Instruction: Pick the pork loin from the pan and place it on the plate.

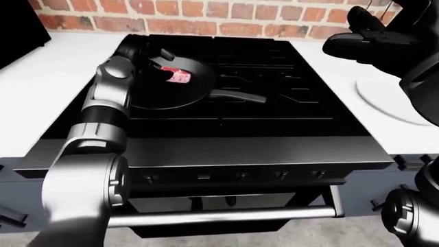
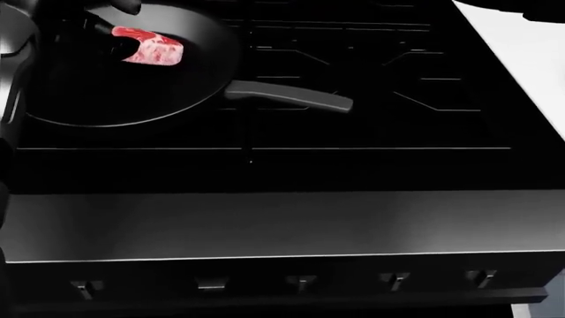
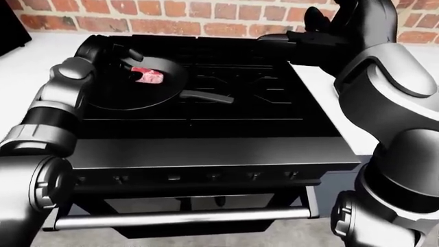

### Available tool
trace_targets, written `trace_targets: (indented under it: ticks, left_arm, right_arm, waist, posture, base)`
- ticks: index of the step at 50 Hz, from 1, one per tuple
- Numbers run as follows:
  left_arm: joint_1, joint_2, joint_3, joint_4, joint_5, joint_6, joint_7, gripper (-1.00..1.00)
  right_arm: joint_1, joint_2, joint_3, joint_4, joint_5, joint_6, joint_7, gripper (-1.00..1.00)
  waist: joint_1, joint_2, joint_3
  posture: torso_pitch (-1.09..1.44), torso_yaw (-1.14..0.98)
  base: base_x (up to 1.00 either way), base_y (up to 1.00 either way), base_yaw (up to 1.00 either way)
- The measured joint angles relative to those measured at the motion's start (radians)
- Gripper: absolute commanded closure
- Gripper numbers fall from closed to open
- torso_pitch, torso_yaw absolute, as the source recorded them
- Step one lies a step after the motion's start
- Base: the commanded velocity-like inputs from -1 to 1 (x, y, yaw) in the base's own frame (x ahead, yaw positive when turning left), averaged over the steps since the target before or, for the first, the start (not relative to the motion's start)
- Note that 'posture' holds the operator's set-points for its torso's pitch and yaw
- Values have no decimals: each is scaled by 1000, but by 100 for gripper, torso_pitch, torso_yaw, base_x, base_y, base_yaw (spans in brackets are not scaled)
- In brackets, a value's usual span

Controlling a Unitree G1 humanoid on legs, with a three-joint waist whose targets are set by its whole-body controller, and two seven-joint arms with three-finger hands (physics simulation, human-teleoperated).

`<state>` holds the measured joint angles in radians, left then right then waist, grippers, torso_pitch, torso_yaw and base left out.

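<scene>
Leftmost, the left hand (image 1: 152,56) reached over the pan (image 1: 164,85), dark fingers (image 3: 127,53) set close about the pork loin (image 2: 150,50), which lay in the upper part of the pan; whether they had closed on the meat I could not tell (black on black hid the contact); my judgement was that the reach was a grasp in progress. Pan handle (image 2: 291,97) pointed right across the stove (image 1: 274,103), clear of the reach; knobs (image 2: 300,283) lined the stove's lower edge; oven bar (image 1: 226,215) below. Plate (image 1: 387,100) waited on the white counter (image 1: 41,92) at right, well apart from the pan. Right hand (image 1: 367,38) hung above it, fingers spread, holding nothing; likely in the way of delivery.
</scene>
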<state>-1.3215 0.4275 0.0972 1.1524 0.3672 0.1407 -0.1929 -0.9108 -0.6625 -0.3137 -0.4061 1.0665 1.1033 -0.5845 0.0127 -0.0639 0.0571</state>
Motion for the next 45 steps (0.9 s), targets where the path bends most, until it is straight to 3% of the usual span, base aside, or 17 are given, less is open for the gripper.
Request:
trace_targets:
  ticks: [11, 17, 28, 43, 45]
  left_arm:
    - [-45, 15, 5, -6, -14, 17, 18, 40]
    - [-75, 24, 8, -11, -22, 27, 28, 62]
    - [-142, 39, 11, 6, -38, 30, 35, 73]
    - [-211, 51, 16, 2, -60, 40, 43, 75]
    - [-209, 54, 17, 6, -62, 39, 46, 74]
  right_arm:
    - [-8, -6, -4, 2, 8, 3, -7, -100]
    - [-11, -13, -4, 6, 14, 1, -10, -100]
    - [-19, -17, -2, 10, 23, 6, -16, -100]
    - [-63, -73, 4, 47, 41, 59, -41, -100]
    - [-63, -68, 6, 54, 41, 71, -41, -100]
  waist:
    - [2, 0, 4]
    - [5, -2, 6]
    - [7, -3, 11]
    - [8, -5, 11]
    - [14, 10, 8]
  posture:
    - [0, 0]
    - [0, 0]
    - [0, 0]
    - [0, 0]
    - [0, 0]
  base:
    - [0, 0, 0]
    - [0, 0, 0]
    - [0, 0, 0]
    - [0, -2, 0]
    - [0, -38, 0]
